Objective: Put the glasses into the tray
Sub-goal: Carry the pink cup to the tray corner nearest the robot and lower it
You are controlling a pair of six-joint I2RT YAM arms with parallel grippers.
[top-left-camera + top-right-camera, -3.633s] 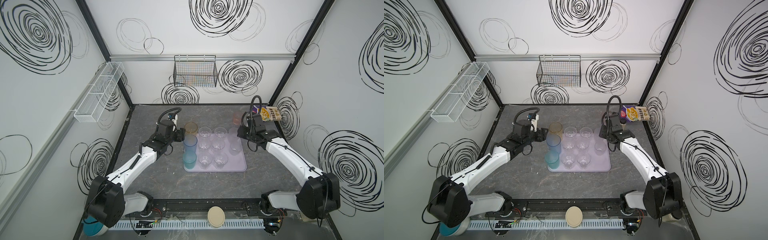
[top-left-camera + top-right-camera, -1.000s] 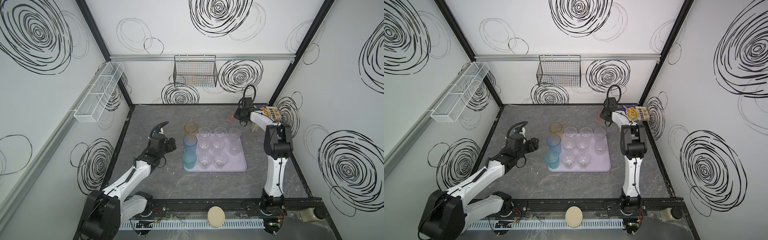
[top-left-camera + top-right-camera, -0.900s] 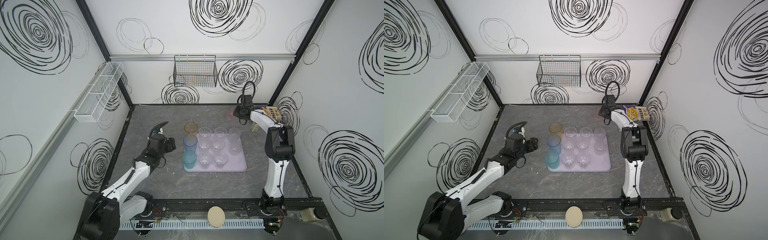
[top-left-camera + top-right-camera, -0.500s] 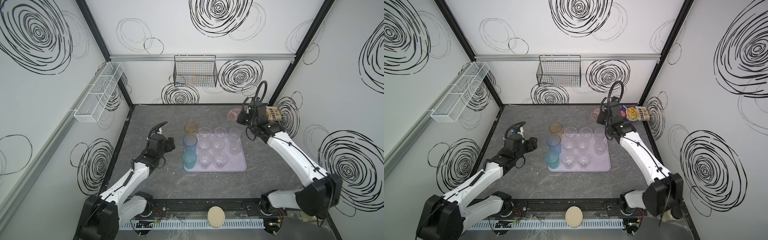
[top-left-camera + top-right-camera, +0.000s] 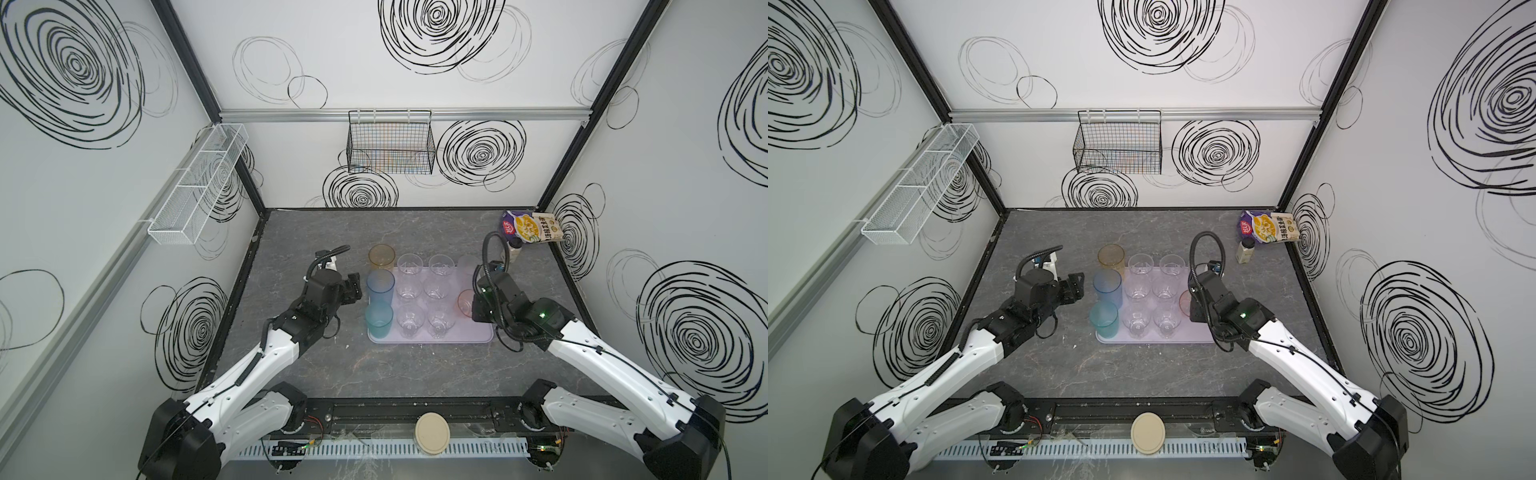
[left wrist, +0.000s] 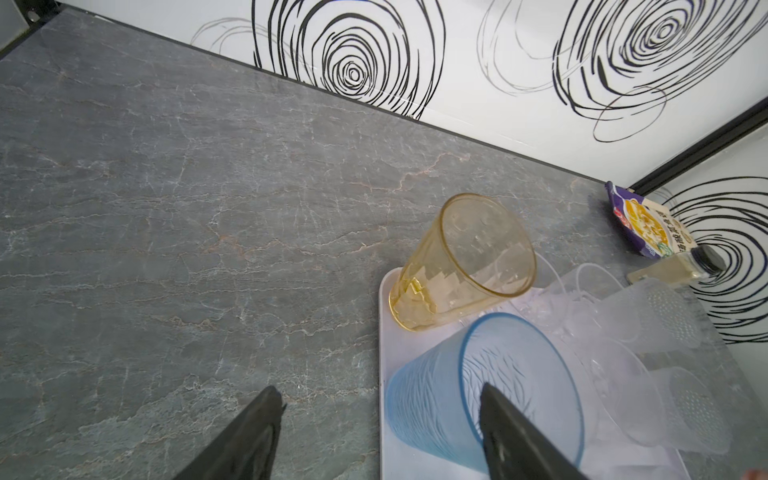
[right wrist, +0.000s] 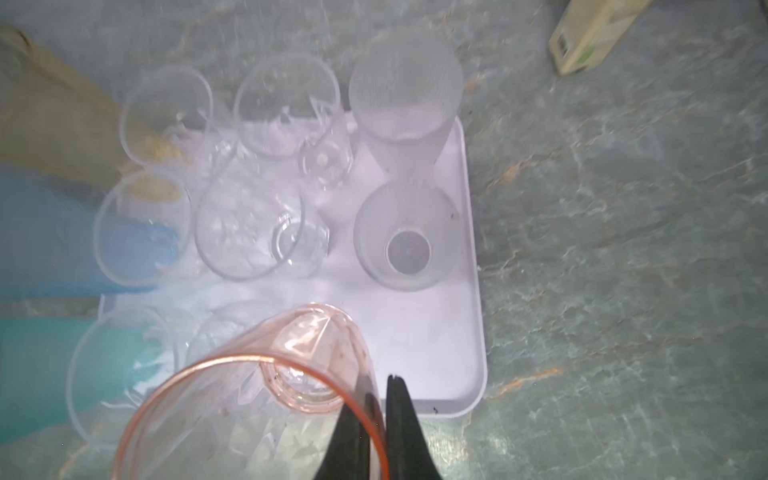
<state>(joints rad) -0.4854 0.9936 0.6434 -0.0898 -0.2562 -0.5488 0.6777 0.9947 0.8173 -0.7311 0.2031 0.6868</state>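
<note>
While the pink glass (image 7: 257, 395) hangs in the right jaws, which are shut thin on its wall at the rim, one inside and one outside, it sits over the bare near corner of the tray (image 7: 415, 332) on the right arm's side, next to a frosted glass (image 7: 409, 235). I cannot tell if its base touches the tray. Left jaws stand wide and empty, off the tray, just beside the blue glass (image 6: 478, 386). Eleven others stand upright on the tray: amber (image 6: 461, 266), blue and teal (image 5: 379, 320) along the left arm's side, clear ones (image 5: 410, 291) in the middle, two frosted opposite. Judgement: the pink glass is light, stiff, thin-walled and smooth, so likely slippery, and breakable if it is real glass. A one-sided rim pinch may let it swing or slide, so lower it gently. The rim looks like the sensible hold, as the neighbours leave little room for jaws around the body.
</note>
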